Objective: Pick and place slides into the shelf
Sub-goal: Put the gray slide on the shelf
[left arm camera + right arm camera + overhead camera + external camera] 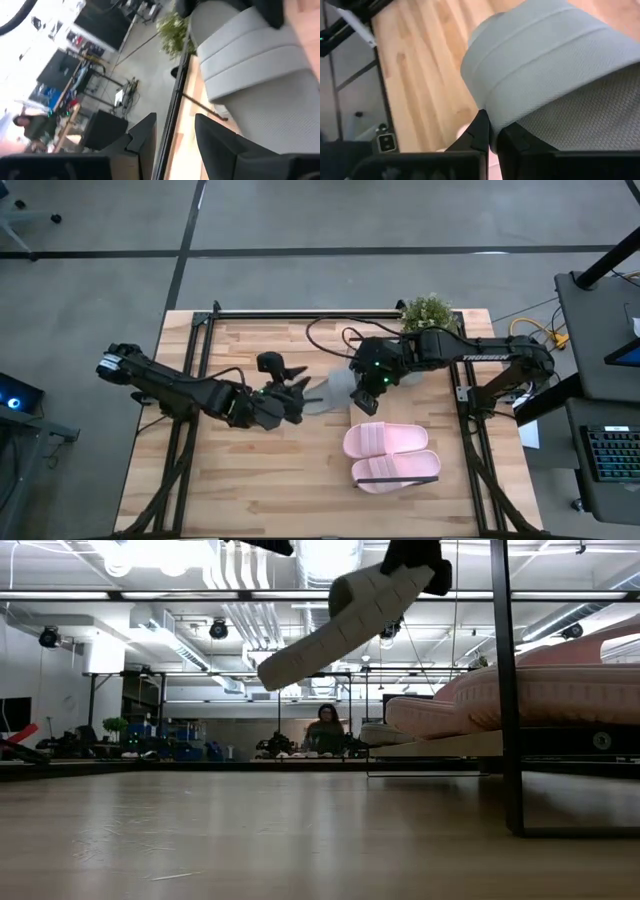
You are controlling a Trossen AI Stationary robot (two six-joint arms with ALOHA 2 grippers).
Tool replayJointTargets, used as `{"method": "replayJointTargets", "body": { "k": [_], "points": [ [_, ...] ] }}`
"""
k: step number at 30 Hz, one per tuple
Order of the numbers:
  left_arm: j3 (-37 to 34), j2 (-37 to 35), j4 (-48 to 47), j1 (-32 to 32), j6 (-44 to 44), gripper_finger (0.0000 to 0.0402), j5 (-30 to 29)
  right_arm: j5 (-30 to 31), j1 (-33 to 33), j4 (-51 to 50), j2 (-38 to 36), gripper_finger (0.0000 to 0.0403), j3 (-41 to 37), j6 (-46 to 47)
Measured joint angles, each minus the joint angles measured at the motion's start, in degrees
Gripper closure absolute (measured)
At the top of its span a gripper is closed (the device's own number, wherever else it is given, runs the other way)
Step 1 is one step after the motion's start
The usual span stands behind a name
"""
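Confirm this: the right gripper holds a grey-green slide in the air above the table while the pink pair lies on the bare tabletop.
Not quite. The right gripper does hold the grey-green slide in the air, but the pink pair lies on the shelf, not the bare tabletop. The low view shows the pink slides raised on its board and black frame.

Grey-green slide: soft matt foam, ribbed strap, pebbled footbed. Pink slides: smooth matt foam. Surface: light planked wood, faint sheen. Shelf frame: black metal.
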Motion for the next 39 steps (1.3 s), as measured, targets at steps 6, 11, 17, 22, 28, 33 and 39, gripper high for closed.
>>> {"method": "replayJointTargets", "body": {
  "k": [6,11,17,22,28,33,39],
  "points": [
    [0.0,-2.4,-0.3,0.3,-4.3,0.0282,-0.8,4.7,-0.3,-1.9,-1.2,0.0394,-0.6,3.7],
    [0.0,-4.6,-2.5,0.3,-8.7,0.0282,-1.1,10.7,0.0,-3.0,-6.1,0.0394,-4.4,9.6],
    [-0.3,-7.5,-4.3,0.3,-11.8,0.0282,-1.4,13.9,1.4,4.8,-17.3,0.0394,-13.6,11.3],
    [-0.6,-8.8,-4.3,0.4,-14.6,0.0282,-2.6,14.6,2.4,17.8,-27.1,0.0394,-24.2,11.4],
    [-0.7,-8.7,-4.3,0.4,-14.7,0.0282,-3.4,14.2,3.8,22.7,-34.3,0.0394,-35.2,12.6],
    [-0.7,-8.2,-4.2,0.4,-14.8,0.0282,-3.4,14.1,4.6,27.9,-39.4,0.0394,-42.9,11.4],
    [-0.7,-8.2,-4.1,0.5,-17.6,0.0282,-3.8,12.2,5.4,31.9,-46.8,0.0394,-50.6,10.9]
  ]
}}
